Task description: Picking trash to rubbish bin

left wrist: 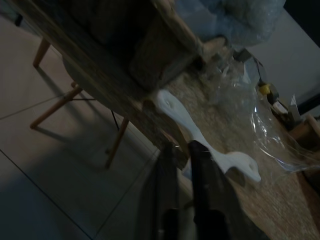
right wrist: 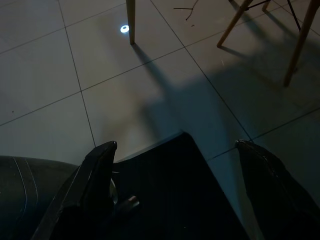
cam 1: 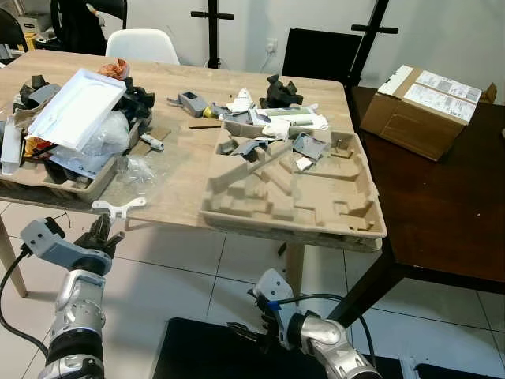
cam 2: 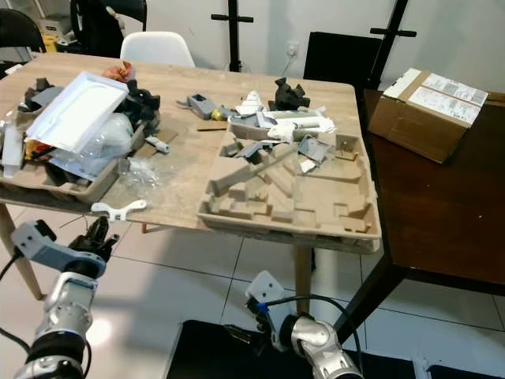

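The left claw (cam 1: pixel 105 234) was held just below the front edge of the desk (cam 1: pixel 177 170), its fingers nearly closed and empty, aimed at a white plastic piece (cam 1: pixel 118 207) that lay at that edge, probably because it overhung enough to be taken from the side. Crumpled clear film (cam 1: pixel 142 170) lay just beyond it. The right claw (right wrist: pixel 175 170) was kept low over a black bin (cam 1: pixel 213 347) on the floor, fingers spread wide and empty.
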